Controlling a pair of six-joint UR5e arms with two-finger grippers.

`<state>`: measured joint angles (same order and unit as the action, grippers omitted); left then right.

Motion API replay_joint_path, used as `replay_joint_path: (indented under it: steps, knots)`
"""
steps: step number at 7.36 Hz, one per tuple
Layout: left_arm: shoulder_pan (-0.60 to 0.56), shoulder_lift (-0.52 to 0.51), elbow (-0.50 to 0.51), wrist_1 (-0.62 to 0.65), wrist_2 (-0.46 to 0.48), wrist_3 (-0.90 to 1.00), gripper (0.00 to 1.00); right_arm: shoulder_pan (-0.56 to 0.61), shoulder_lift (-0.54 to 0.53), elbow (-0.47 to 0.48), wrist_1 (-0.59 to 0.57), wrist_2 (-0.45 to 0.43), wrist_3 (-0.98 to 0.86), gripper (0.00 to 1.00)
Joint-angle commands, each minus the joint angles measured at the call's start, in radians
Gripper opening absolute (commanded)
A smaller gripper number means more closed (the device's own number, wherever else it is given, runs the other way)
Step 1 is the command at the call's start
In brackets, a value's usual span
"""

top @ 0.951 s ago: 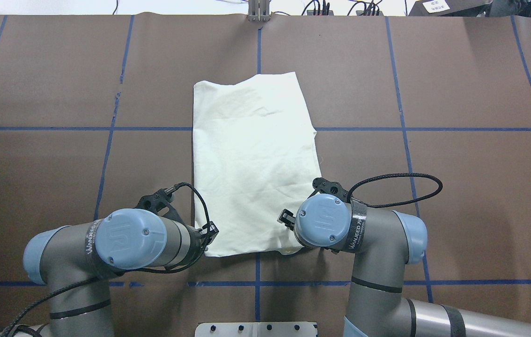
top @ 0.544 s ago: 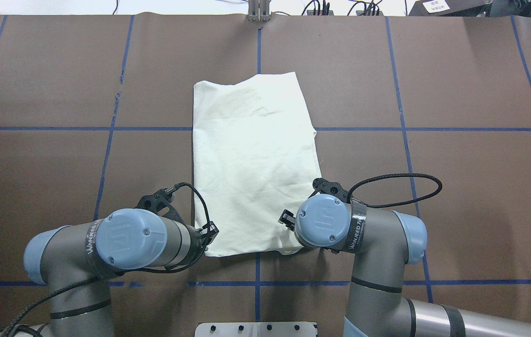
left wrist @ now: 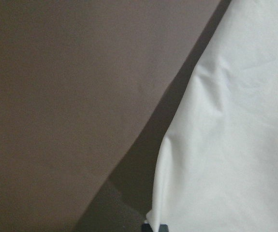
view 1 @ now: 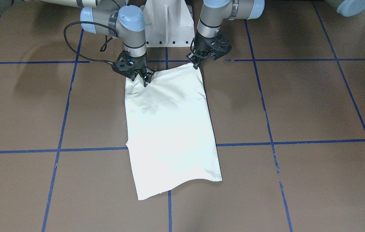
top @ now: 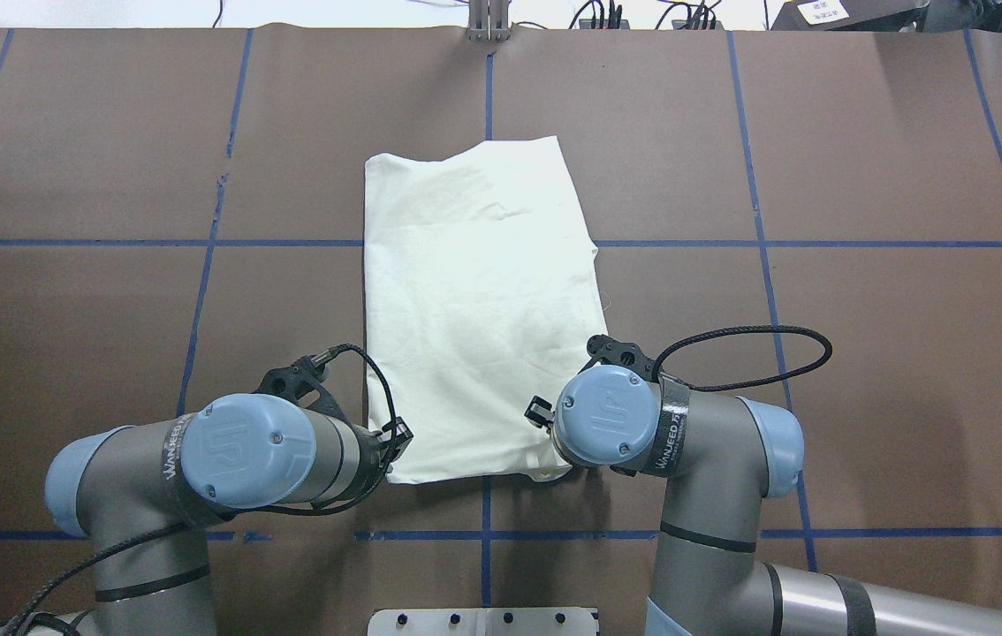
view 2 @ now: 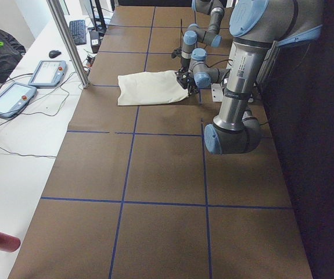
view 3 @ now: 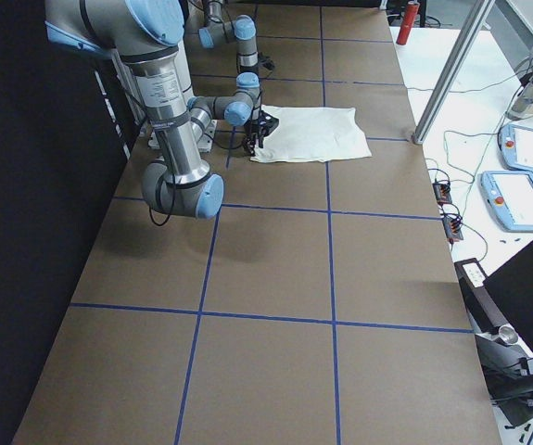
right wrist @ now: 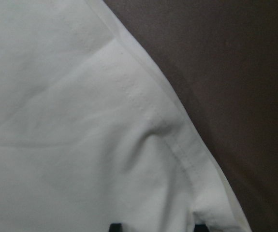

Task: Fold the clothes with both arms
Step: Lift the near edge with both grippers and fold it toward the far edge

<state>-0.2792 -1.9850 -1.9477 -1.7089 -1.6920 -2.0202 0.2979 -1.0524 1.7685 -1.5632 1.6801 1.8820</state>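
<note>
left claw (view 1: 196,64) pinched shut on shirt (view 1: 169,135) corner, right claw still closing on other corner; left bite looks thin, cd slip on lift; uneven pull wd skew fold

Item: left arm (top: 139,530) and right arm (top: 713,503), either side of white pedestal base (view 1: 166,22), are showing grey tubes, light-blue screwed joint caps, black WANJEED-lettered bands; black braided cable (top: 766,330) is looping beyond the base.
</note>
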Motion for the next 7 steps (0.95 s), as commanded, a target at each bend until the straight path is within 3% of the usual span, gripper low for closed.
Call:
replay_joint_path:
  steps: [1, 4, 7]
  knots:
    - [0.002, 0.000, 0.001, 0.000, 0.000, 0.000, 0.00, 0.003, 0.006, 0.002, 0.027, 0.004, -0.001, 0.00]
    - [0.000, 0.000, -0.002, 0.000, 0.000, 0.000, 0.00, 0.018, 0.006, 0.009, 0.080, 0.013, -0.001, 0.00]
    - [0.006, 0.021, -0.086, 0.006, 0.000, 0.017, 0.00, 0.003, -0.027, 0.106, 0.077, 0.032, -0.001, 0.00]
